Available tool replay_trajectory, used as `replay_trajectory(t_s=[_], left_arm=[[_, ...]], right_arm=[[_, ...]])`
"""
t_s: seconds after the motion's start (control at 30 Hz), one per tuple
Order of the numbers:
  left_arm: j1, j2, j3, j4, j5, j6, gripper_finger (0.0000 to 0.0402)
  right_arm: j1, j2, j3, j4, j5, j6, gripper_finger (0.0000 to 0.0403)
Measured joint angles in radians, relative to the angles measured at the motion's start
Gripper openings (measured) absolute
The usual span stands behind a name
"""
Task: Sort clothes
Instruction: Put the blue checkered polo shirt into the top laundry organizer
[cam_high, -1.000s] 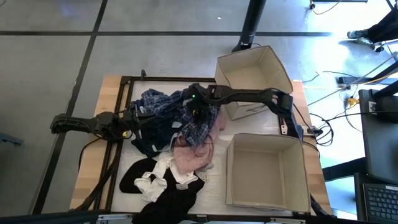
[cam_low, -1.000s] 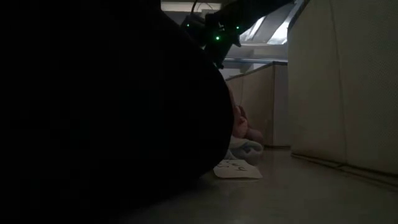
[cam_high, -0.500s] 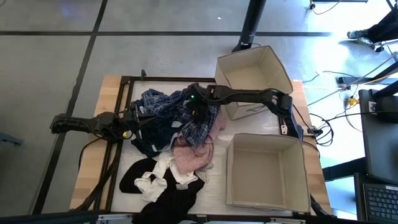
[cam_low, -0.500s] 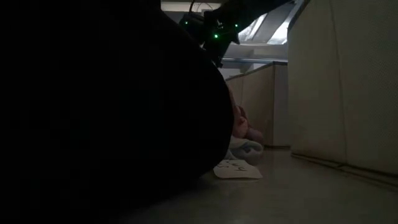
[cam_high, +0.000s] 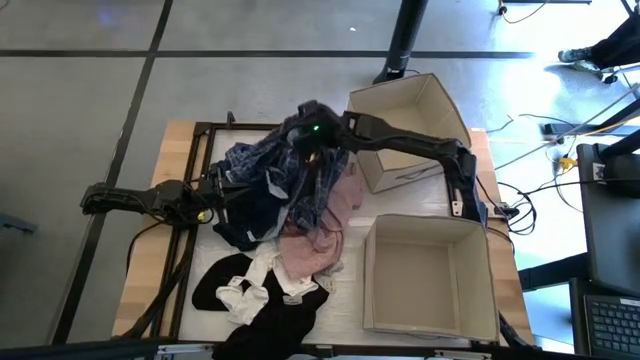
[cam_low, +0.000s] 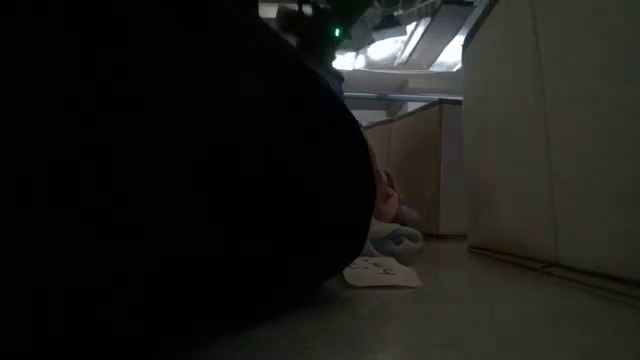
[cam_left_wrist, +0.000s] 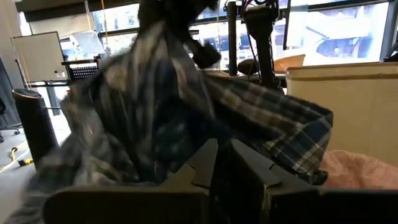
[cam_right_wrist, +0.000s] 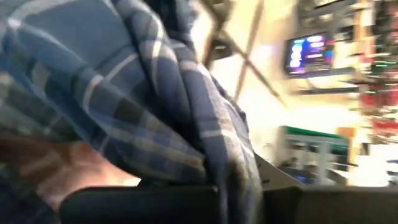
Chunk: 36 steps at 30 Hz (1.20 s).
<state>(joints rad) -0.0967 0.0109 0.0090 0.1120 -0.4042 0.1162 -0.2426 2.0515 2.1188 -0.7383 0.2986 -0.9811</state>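
Observation:
The clothes lie heaped mid-table. My right gripper (cam_high: 308, 120) is above the heap's far side, shut on the blue-white plaid shirt (cam_high: 292, 170), which drapes down onto the heap. Under it lie a dark navy piece (cam_high: 245, 228) and a pale pink one (cam_high: 318, 250). Small white ones (cam_high: 248, 290) and black ones (cam_high: 285, 318) lie toward the near edge. My left gripper (cam_high: 222, 190) is shut and well above the table at the heap's left side, with the plaid shirt (cam_left_wrist: 155, 118) right in front of its fingers (cam_left_wrist: 205, 165). My right gripper pinches a gathered bunch of the plaid shirt (cam_right_wrist: 208, 155), several layers, from above. That bunch is lifted clear, and the rest hangs slack below the fingers with its lower part (cam_high: 300, 205) on the heap. My left gripper: I cannot tell whether it touches the clothes.
Two open tan cardboard boxes stand on the table's right side, one at the far right (cam_high: 440, 100) and one at the near right (cam_high: 368, 270). In the low view a dark cloth mass (cam_low: 170, 180) fills the left, with a box wall (cam_low: 550, 130) at the right.
My right gripper has taken hold of the plaid shirt and risen, shifting a little toward the far edge. The shirt's held part is drawn up off the heap into a peak while its lower part stays on the clothes.

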Motion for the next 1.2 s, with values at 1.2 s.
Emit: replay_trajectory(t_s=[1.2], left_arm=[[0.000, 0.000, 0.000, -0.018, -0.002, -0.011, 0.0031]], right_arm=[[-0.212, -0.502, 0.237, 0.500, 0.426, -0.537, 0.0016]])
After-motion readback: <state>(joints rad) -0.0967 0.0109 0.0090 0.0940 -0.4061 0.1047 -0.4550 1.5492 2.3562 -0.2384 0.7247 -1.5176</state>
